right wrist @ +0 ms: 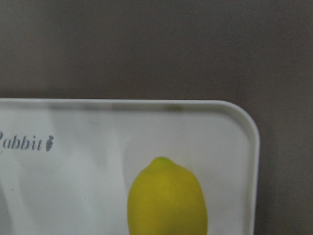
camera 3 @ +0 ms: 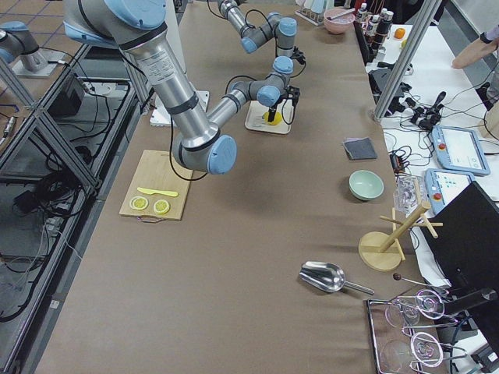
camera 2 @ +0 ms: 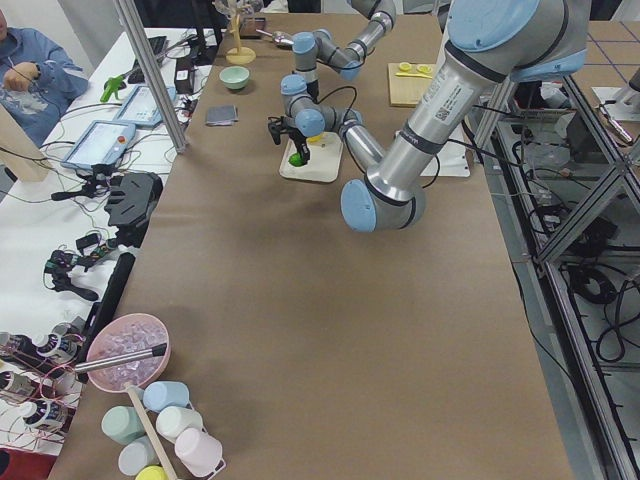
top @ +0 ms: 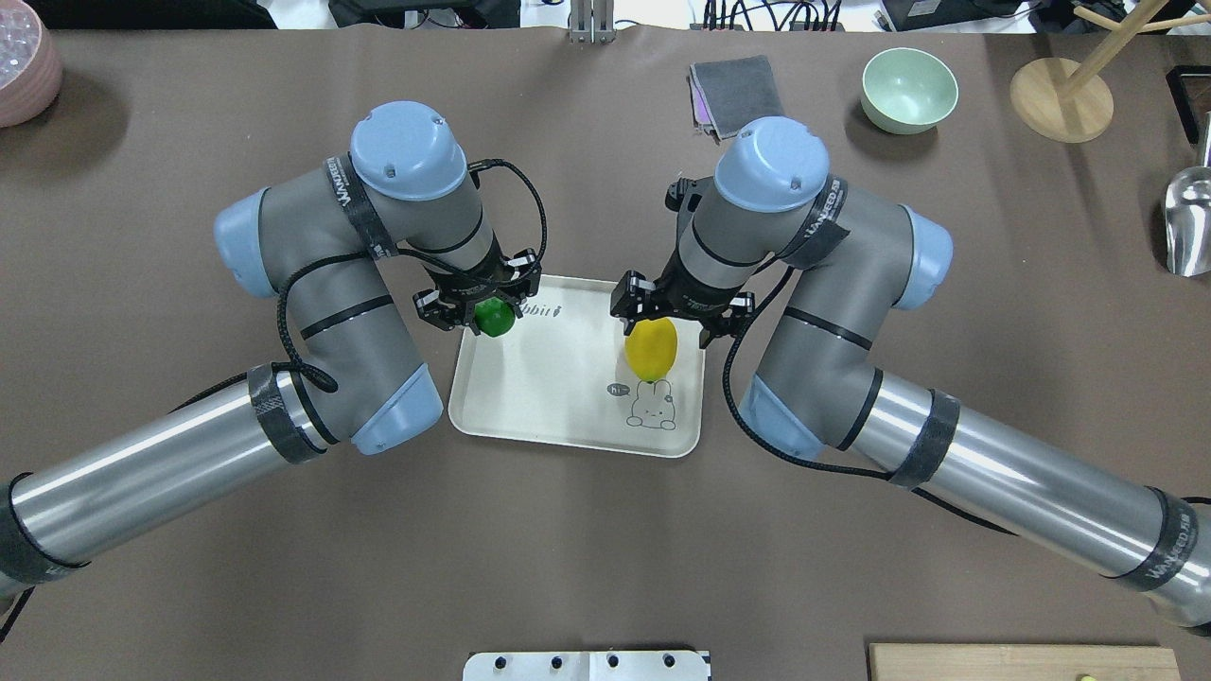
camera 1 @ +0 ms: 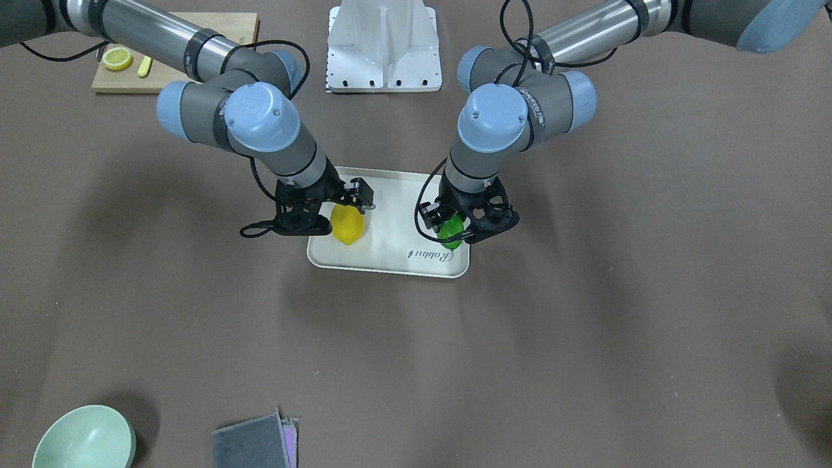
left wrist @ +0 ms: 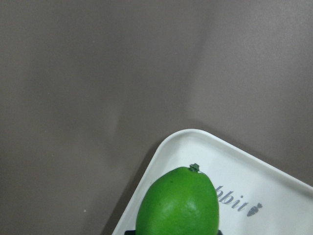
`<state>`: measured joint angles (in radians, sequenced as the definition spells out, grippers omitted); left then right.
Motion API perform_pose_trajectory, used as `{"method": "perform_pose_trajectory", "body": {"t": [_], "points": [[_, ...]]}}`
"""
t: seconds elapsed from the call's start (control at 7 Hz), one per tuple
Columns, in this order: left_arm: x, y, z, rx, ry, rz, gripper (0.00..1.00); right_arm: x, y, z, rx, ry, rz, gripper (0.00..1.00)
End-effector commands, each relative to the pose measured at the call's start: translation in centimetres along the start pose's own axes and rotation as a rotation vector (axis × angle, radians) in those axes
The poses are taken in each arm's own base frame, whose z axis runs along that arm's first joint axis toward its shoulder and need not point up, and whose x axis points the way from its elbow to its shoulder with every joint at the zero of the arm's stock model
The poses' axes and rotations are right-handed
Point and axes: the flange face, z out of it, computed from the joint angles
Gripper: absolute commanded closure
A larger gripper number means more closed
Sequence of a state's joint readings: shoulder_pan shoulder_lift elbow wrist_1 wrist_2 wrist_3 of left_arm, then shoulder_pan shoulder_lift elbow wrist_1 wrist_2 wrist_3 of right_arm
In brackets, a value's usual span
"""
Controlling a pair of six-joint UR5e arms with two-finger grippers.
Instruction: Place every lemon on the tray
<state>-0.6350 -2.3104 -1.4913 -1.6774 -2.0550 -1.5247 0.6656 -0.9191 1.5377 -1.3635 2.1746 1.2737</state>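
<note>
The cream-white tray (top: pixel 568 397) with the rabbit drawing lies at the table's middle. My left gripper (top: pixel 481 307) is shut on the green lemon (top: pixel 494 319) and holds it just above the tray's far left corner; it also shows in the left wrist view (left wrist: pixel 178 203) and the front view (camera 1: pixel 450 231). My right gripper (top: pixel 664 320) is open above the yellow lemon (top: pixel 651 350), which lies on the tray's right side, near the rabbit. The yellow lemon also shows in the right wrist view (right wrist: pixel 167 198) and the front view (camera 1: pixel 348 225).
A wooden cutting board (camera 1: pixel 195 52) with lemon slices (camera 1: pixel 117 58) lies near the robot's right. A green bowl (top: pixel 908 90), a grey cloth (top: pixel 736 90), a wooden stand (top: pixel 1060 95) and a metal scoop (top: pixel 1187 222) sit at the far right. A pink bowl (top: pixel 24 71) stands far left.
</note>
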Motion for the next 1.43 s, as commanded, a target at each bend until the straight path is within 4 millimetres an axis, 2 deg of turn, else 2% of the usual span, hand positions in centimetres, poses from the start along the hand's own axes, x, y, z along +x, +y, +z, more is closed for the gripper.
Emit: {"method": "perform_pose_trajectory", "body": {"t": [0.0,0.14,0.29,0.43,0.57,0.71,0.86,1.0,1.14,1.29], "points": [[0.2,2.3,1.6,0.009,-0.003,0.013,0.71,8.7,-3.8,-8.3,0.035,-0.032,0.092,0.00],[0.1,2.3,1.7,0.016,-0.003,0.014,0.55,15.1,-6.2,-13.1,0.076,-0.048,0.134,0.00],[-1.1,2.3,2.7,0.013,-0.001,0.020,0.42,20.9,-7.2,-16.6,0.122,-0.045,0.142,0.00],[-2.1,2.2,3.2,0.012,0.015,0.026,0.06,25.5,-7.0,-16.9,0.131,-0.013,0.134,0.00],[-1.9,2.4,2.7,0.012,0.025,0.012,0.03,28.9,-7.1,-17.2,0.146,0.014,0.145,0.00],[-2.1,3.0,1.2,0.008,0.042,0.016,0.03,35.5,-6.9,-17.9,0.158,0.064,0.117,0.00],[-2.9,3.6,-0.4,0.004,0.031,0.012,0.03,43.8,-6.7,-19.5,0.170,0.130,0.020,0.00],[-3.4,3.1,-3.6,-0.002,0.023,-0.003,0.03,49.9,-6.9,-21.4,0.163,0.208,-0.074,0.00],[-5.8,2.4,-6.8,-0.011,0.042,0.025,0.03,52.7,-6.8,-24.0,0.146,0.245,-0.050,0.00],[-10.5,-0.2,-10.3,-0.003,0.041,0.059,0.03,54.5,-6.4,-25.4,0.146,0.261,-0.014,0.00]]}}
